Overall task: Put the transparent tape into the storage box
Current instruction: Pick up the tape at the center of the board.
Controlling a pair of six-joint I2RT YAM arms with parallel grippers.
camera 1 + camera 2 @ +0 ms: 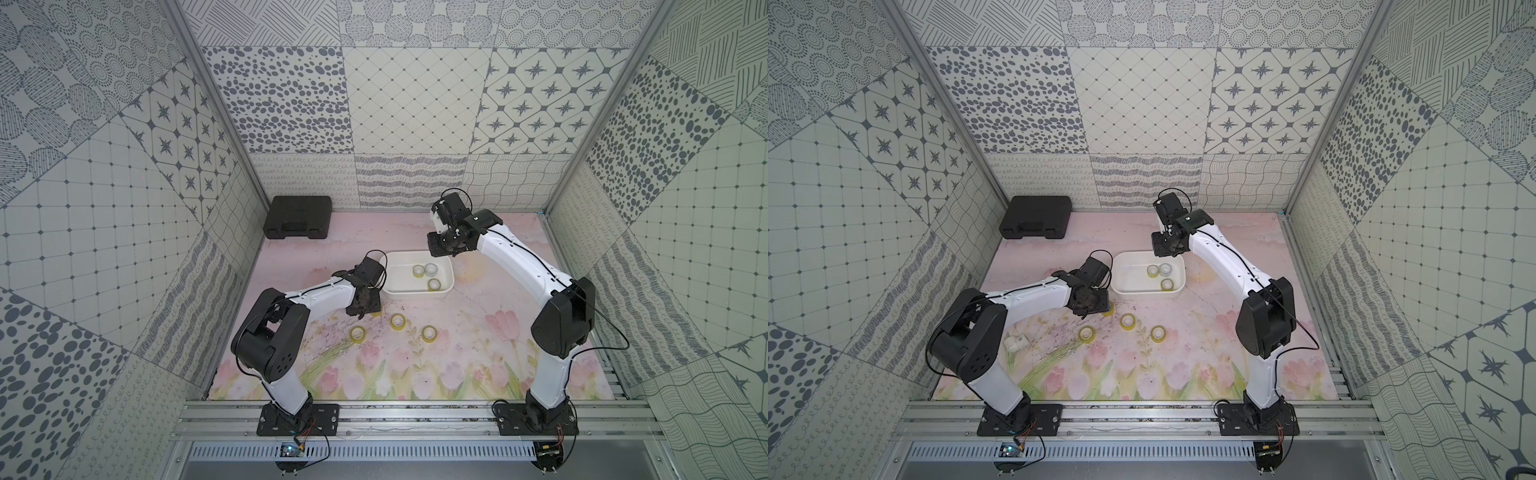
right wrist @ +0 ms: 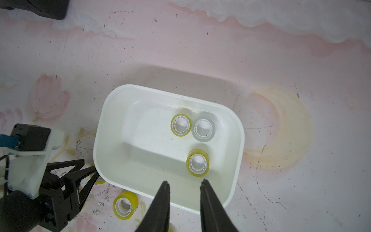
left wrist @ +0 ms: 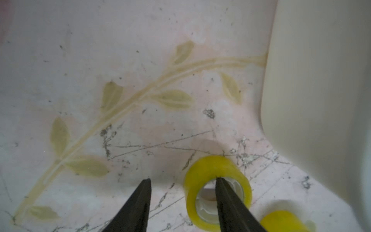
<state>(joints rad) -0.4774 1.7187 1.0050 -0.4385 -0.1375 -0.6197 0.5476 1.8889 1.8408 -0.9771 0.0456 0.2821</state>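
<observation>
The left gripper (image 3: pixel 182 178) is low on the floral mat (image 1: pixel 478 365), just beside the near left corner of the storage box (image 1: pixel 417 296). Jaws partway apart: one finger (image 3: pixel 230 206) is down inside the white core of a yellow tape roll (image 3: pixel 202 170), and the other is outside it with a clear gap to the roll wall, so it is not clamped. That roll stands hole-up on the mat, near the box wall but apart from it. A second yellow roll (image 3: pixel 281 221) sits just beside it, cut off by the frame edge.

The right gripper (image 2: pixel 185 180) hangs over the box rim, at the far side in both top views. Jaws narrow, nothing between them.

Three rolls lie flat inside the box. A yellow one (image 2: pixel 181 125) is touching or almost touching the colourless grey roll (image 2: pixel 203 129). Another yellow one (image 2: pixel 198 163) is apart from that pair.

Three more lie on the mat in front of the box, spaced apart: left roll (image 1: pixel 358 333), middle roll (image 1: pixel 397 321), right roll (image 1: pixel 429 333).

A black case (image 1: pixel 297 216) sits in the far left corner against the back wall. There is a small white object (image 1: pixel 1017 343) by the left arm, too small to tell what it is
</observation>
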